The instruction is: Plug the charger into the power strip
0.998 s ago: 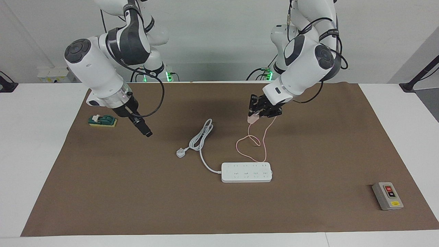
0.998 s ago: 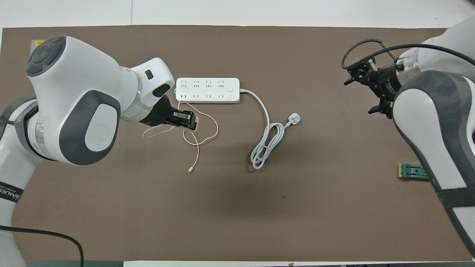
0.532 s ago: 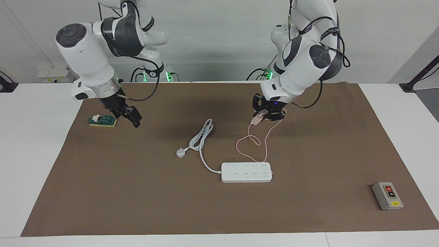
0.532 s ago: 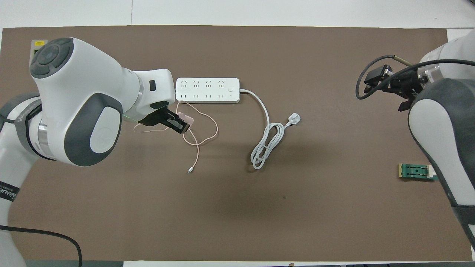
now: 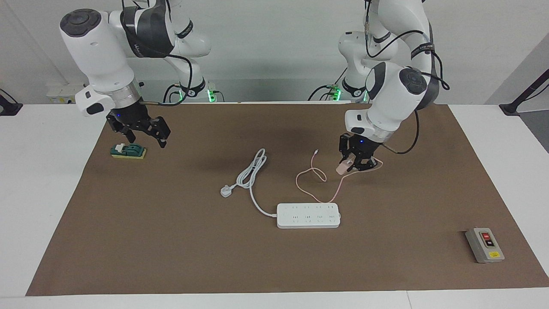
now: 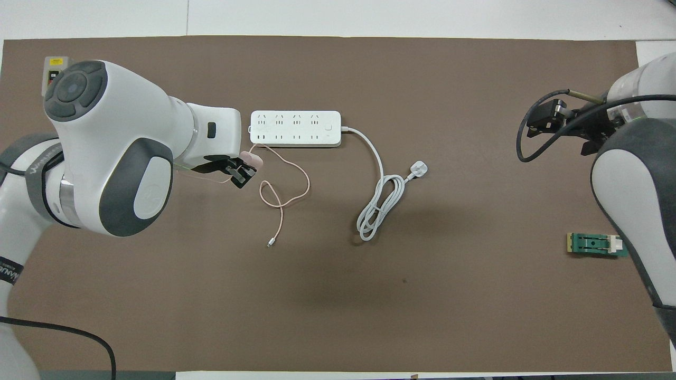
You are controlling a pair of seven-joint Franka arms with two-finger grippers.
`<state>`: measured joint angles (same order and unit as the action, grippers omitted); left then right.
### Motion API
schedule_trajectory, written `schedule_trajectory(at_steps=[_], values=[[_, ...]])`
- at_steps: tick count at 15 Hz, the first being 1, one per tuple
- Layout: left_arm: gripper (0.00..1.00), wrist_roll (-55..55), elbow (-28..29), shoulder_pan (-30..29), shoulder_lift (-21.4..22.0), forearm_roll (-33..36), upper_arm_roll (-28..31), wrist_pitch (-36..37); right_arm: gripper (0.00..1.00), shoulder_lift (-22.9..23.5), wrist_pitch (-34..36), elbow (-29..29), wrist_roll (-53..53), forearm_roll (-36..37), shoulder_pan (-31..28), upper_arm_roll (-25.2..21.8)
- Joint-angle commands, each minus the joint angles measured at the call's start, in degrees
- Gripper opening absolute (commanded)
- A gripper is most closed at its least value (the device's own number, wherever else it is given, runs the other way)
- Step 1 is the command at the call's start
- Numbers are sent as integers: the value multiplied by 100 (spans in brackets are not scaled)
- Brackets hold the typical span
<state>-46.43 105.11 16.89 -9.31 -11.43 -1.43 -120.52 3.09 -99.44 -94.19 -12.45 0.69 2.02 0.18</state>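
Observation:
The pale-pink charger (image 5: 343,168) is pinched in my left gripper (image 5: 351,165), which is shut on it well above the brown mat. In the overhead view the charger (image 6: 249,157) and left gripper (image 6: 242,173) are over the mat beside the power strip's end toward the left arm. The white power strip (image 5: 308,215) (image 6: 294,128) lies flat, sockets up. The charger's thin pink cable (image 5: 315,180) (image 6: 288,182) loops on the mat nearer to the robots than the strip. My right gripper (image 5: 141,134) (image 6: 567,129) waits open, above the mat near a green block.
The strip's thick white cord (image 5: 251,174) coils on the mat and ends in a white plug (image 5: 226,190). A green block (image 5: 128,151) lies at the right arm's end. A grey box with red and black buttons (image 5: 484,245) sits at the left arm's end.
My left gripper has carried the charger lower and toward the left arm's end, dragging the cable. My right arm has pulled back and up to beside the green block.

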Motion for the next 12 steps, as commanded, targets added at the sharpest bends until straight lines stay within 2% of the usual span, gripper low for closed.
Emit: schedule_trajectory(at_steps=[1,3,7,12], values=[[0,-121,63,52,-211,264,-33,-742,100,-159,301,-20,496,116,-88,52],[0,-156,54,60,-343,719,-51,-1112,100,-229,582,-20,760,116,-106,52],[0,-516,-33,78,-571,774,-68,-1097,100,-458,917,-46,1078,116,-115,78],[0,-525,-903,139,-1195,800,-77,-630,100,-608,1295,-82,1288,98,-246,131]])
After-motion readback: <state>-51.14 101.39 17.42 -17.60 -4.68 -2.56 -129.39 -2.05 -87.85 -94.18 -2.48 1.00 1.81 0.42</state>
